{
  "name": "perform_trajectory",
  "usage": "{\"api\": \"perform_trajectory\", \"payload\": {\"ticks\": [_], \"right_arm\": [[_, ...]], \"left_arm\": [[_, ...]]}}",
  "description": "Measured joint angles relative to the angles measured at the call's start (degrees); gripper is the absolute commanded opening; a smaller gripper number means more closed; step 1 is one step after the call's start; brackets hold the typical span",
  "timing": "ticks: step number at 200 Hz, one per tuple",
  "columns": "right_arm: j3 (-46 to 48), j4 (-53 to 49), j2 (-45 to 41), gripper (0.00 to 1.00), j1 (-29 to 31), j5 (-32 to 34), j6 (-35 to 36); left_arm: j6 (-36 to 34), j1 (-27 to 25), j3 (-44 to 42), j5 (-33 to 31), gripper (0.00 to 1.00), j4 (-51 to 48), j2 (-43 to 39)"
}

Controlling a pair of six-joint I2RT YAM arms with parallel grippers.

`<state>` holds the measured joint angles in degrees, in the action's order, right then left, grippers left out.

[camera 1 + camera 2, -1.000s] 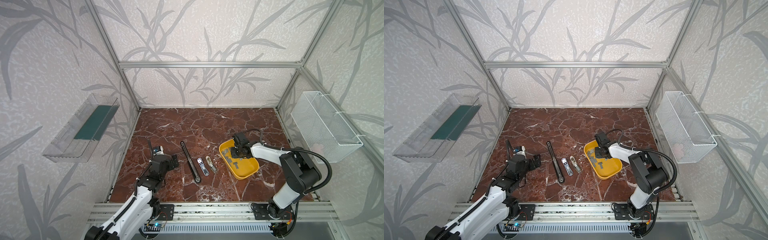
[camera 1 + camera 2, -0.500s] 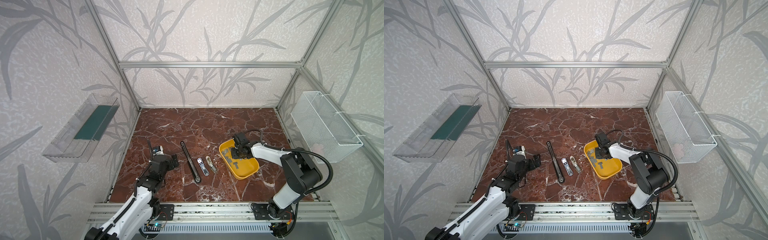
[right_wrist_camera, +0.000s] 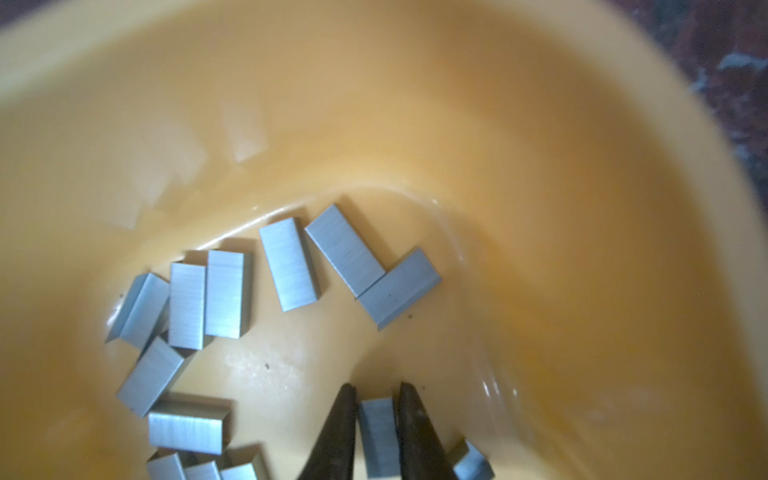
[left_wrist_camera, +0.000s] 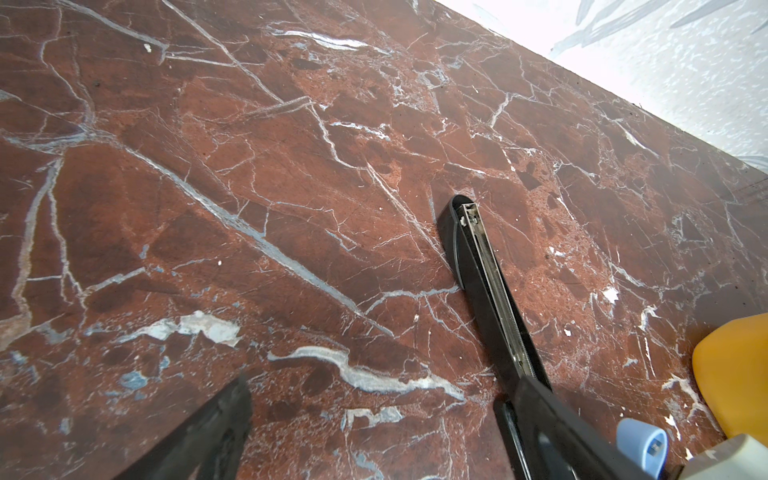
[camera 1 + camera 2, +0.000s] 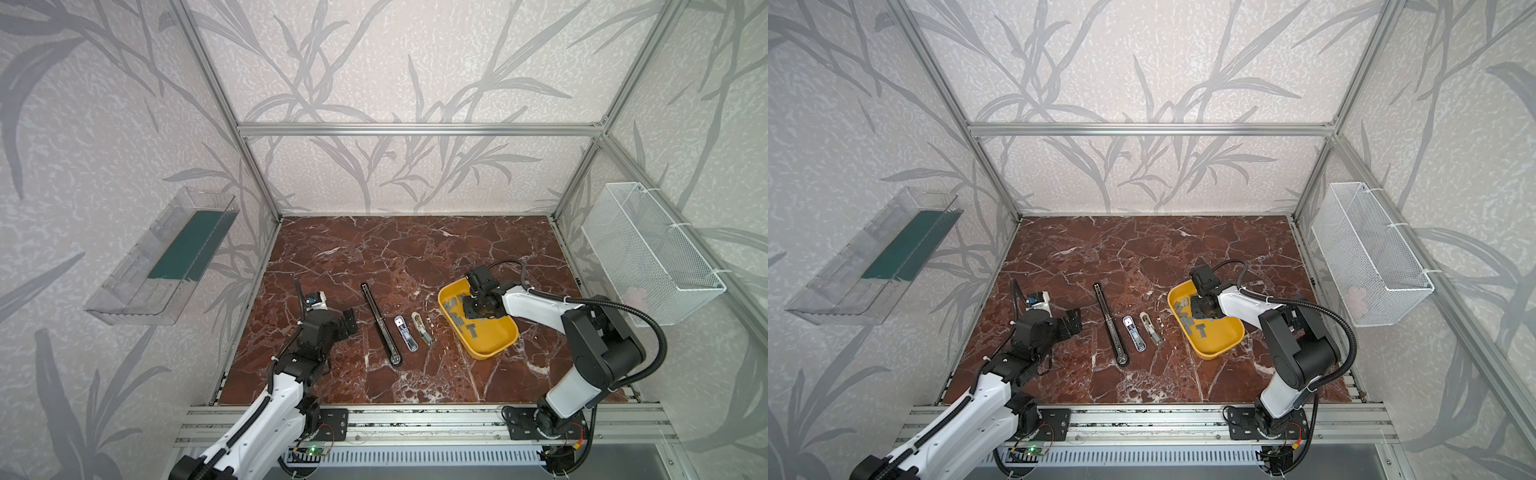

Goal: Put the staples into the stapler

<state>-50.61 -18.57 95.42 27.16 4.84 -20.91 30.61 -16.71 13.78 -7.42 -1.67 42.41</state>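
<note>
Several grey staples [image 3: 291, 266] lie loose in the yellow tray [image 3: 415, 104], which sits right of centre in both top views [image 5: 496, 338] [image 5: 1223, 338]. My right gripper [image 3: 376, 390] reaches down into the tray [image 5: 471, 309] and is shut on one staple strip [image 3: 378, 436], pinched between its dark fingers. A long black stapler [image 5: 380, 324] [image 4: 482, 266] lies opened flat, its metal channel facing up. My left gripper [image 4: 382, 399] hovers wide open just left of it [image 5: 347, 324], holding nothing.
A small blue-and-silver stapler [image 5: 405, 334] and a small beige one [image 5: 423, 329] lie between the long stapler and the tray. A clear bin [image 5: 166, 266] hangs on the left wall and a white wire basket [image 5: 648, 257] on the right wall.
The right gripper has shifted slightly inside the yellow tray. The left arm and the staplers have not moved.
</note>
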Motion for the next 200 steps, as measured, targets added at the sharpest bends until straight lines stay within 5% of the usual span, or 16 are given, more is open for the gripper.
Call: {"api": "perform_trajectory", "payload": {"ticks": [113,200], "right_arm": [[1.5,-0.3,-2.7,0.12,0.7,0.0,-0.2],[7.2,-0.9,-30.6,0.11,13.1,7.7,0.0]], "left_arm": [[0.0,0.0,0.0,0.5,0.99,0.0,-1.2],[1.1,0.0,-0.2,8.3,0.99,2.4,-0.7]]}}
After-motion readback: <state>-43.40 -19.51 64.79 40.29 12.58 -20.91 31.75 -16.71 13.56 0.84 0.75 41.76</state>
